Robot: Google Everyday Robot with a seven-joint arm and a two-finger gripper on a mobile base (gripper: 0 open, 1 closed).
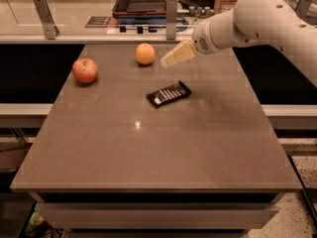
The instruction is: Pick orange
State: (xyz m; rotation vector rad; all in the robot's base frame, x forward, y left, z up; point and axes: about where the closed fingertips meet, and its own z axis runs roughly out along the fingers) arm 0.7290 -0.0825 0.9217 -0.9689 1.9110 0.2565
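The apple point(85, 70) lies left of the orange point(145, 54) on the table point(148, 152); the gripper point(165, 62) hangs just right of it (packet point(169, 93) in front).

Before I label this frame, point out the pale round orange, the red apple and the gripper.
Pale round orange point(145, 54): camera view, centre of skin.
Red round apple point(85, 70): camera view, front face.
Gripper point(167, 61): camera view, beige tip beside the orange.

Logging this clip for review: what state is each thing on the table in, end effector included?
orange: resting on the table, far side, not grasped.
apple: resting on the table, left of the orange, untouched.
black packet: lying flat, angled, near the middle.
end effector: in the air just right of the orange, not touching it.
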